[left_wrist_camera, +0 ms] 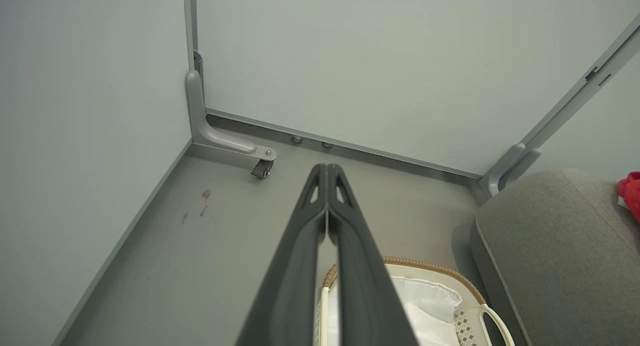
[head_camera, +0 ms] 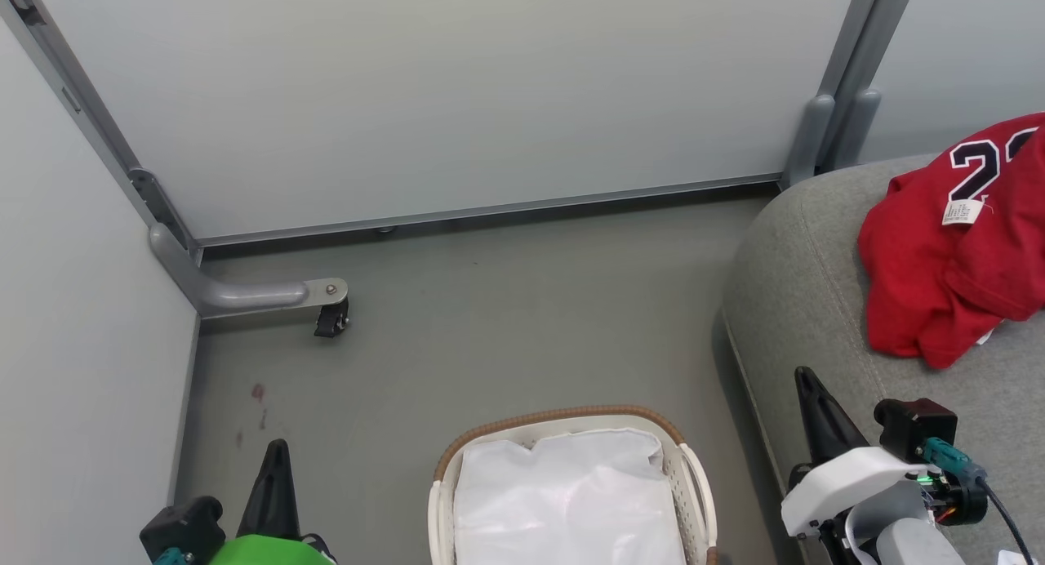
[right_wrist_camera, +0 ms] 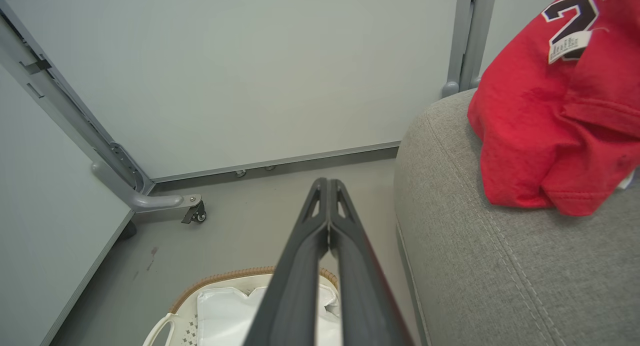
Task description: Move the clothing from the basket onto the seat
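The red clothing (head_camera: 951, 263) lies bunched on the grey seat (head_camera: 800, 304) at the right, a black-and-white numeral and a white tag showing on top; the right wrist view has the clothing (right_wrist_camera: 555, 116) on the seat (right_wrist_camera: 490, 266) too. The basket (head_camera: 690, 475) stands on the floor at the bottom centre, with just its white liner (head_camera: 563, 500) inside. My left gripper (head_camera: 277, 451) is shut and holds nothing, left of the basket. My right gripper (head_camera: 808, 381) is shut and holds nothing, over the seat's left side. Their fingertips meet in both wrist views: left gripper (left_wrist_camera: 326, 167), right gripper (right_wrist_camera: 327, 182).
Pale partition panels (head_camera: 457, 91) close off the back and left. A grey foot with a small caster (head_camera: 331, 318) juts onto the grey floor (head_camera: 506, 336) at the left corner. Another partition post (head_camera: 816, 140) stands behind the seat.
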Controlling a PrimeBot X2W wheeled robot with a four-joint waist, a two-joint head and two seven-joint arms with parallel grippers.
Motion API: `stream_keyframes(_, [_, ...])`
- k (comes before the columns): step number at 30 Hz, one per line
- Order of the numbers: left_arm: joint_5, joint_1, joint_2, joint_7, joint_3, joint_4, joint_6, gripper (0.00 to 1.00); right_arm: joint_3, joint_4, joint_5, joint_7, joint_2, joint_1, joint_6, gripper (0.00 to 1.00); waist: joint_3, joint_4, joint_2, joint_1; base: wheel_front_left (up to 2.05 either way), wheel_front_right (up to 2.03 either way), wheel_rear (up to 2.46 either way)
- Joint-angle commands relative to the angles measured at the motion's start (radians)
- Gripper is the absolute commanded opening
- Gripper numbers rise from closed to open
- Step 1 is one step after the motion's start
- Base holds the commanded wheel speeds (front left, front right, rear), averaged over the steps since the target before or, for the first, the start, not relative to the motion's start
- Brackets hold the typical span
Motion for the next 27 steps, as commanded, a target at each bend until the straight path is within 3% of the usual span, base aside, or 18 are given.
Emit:
stream_keyframes(1, [-0.047,-0.019,0.002,0.010,0.012,-0.018,-0.004,0.00,-0.007,-0.023,0.054,0.009,-0.004,-0.015,0.000,0.00,0.000,0.000,0.0000,0.0000,0.00,0.00,0.00])
stream_keyframes(7, [-0.175,-0.034,0.002,0.046,0.029,-0.027,-0.007,0.00,-0.016,-0.043,0.201,0.041,-0.005,-0.007,0.000,0.00,0.000,-0.001,0.0000,0.0000,0.00,0.00,0.00])
stream_keyframes(27, [-0.450,-0.066,0.003,0.125,0.067,-0.045,-0.015,0.00,-0.043,-0.077,0.515,0.119,-0.007,0.001,0.000,0.00,-0.001,-0.002,0.0000,0.0000,0.00,0.00,0.00])
